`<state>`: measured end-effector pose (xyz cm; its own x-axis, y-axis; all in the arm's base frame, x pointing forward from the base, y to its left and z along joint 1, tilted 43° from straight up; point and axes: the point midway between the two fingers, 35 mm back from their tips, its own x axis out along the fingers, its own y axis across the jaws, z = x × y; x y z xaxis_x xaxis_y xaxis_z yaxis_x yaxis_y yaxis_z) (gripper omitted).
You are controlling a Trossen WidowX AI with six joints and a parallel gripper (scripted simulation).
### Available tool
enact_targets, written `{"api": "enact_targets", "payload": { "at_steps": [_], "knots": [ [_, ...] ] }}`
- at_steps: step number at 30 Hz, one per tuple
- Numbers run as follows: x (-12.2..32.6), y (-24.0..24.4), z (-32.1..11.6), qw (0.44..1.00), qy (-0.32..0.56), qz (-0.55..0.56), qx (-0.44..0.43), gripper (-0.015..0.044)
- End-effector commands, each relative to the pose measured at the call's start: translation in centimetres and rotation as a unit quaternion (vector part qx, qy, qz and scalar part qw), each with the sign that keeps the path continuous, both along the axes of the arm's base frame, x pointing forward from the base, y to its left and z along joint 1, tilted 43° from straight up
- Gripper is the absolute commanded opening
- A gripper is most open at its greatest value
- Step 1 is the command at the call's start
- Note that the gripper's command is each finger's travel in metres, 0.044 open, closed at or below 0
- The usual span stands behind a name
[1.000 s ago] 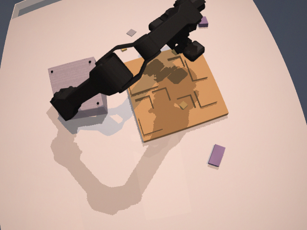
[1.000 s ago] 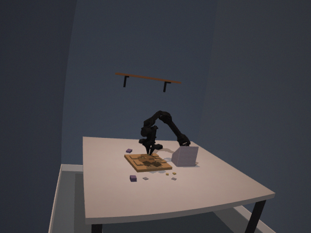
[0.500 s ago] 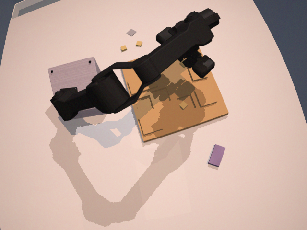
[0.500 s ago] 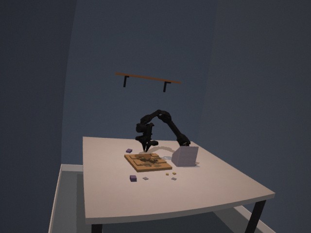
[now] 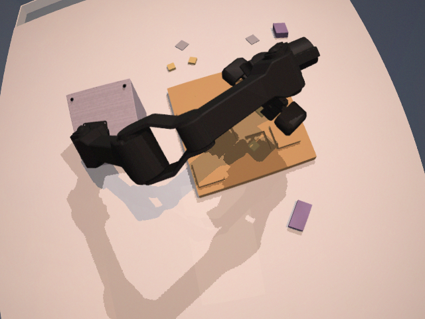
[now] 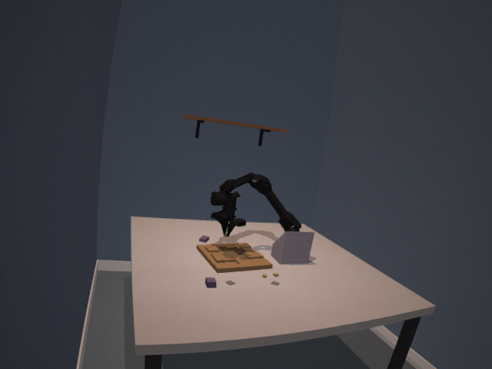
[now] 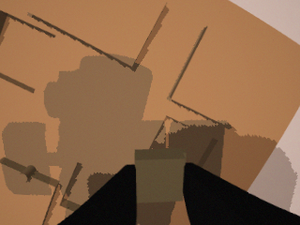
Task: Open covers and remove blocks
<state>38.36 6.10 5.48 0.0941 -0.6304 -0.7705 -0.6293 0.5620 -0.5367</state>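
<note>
My gripper [image 5: 261, 111] [image 6: 226, 234] [image 7: 159, 174] is shut on a small yellow block, which looks olive in shadow in the wrist view [image 7: 160, 183]. It is held above the orange-brown puzzle board [image 5: 192, 90] [image 6: 258, 264] [image 7: 255, 42]. Another yellow block [image 5: 254, 145] shows on the board in my shadow. Two yellow blocks [image 5: 170, 66] [image 5: 192, 60] [image 6: 264, 275] [image 6: 275, 274] lie on the table beside the board. The covers share the board's colour and show mainly by dark edges; the arm and its shadow hide part of them, so I cannot tell how each stands.
Two flat grey diamonds [image 5: 181, 44] [image 5: 252, 39] [image 6: 230, 282] [image 6: 274, 283] lie beyond the yellow blocks. A purple block [image 5: 280, 29] [image 6: 210, 282] and a flatter purple one [image 5: 299, 215] [image 6: 204, 238] lie off the board. A large mauve box [image 5: 101, 109] [image 6: 296, 247] stands near the arm's base.
</note>
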Motion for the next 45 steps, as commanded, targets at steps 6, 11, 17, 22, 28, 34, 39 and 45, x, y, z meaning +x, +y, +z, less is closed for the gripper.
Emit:
{"api": "enact_targets", "payload": {
  "at_steps": [6, 11, 17, 22, 28, 34, 39, 45],
  "knots": [
    [-0.2, -3.0, 2.5, 1.0, 0.003, 0.003, -0.003, 0.008],
    [-0.4, -4.5, 3.8, 1.0, 0.002, 0.003, -0.004, 0.008],
    [-0.7, -6.3, 5.3, 1.0, 0.001, 0.003, -0.005, 0.008],
    [-1.1, -7.8, 6.6, 1.0, 0.001, 0.003, -0.007, 0.008],
    [-1.7, -9.6, 8.0, 1.0, 0.0, 0.003, -0.01, 0.008],
    [-2.5, -11.3, 9.4, 1.0, 0.0, 0.002, -0.014, 0.008],
    [-3.2, -12.7, 10.5, 1.0, 0.0, 0.002, -0.017, 0.008],
    [-4.2, -14.4, 11.8, 1.0, 0.0, 0.0, -0.022, 0.008]
  ]
}}
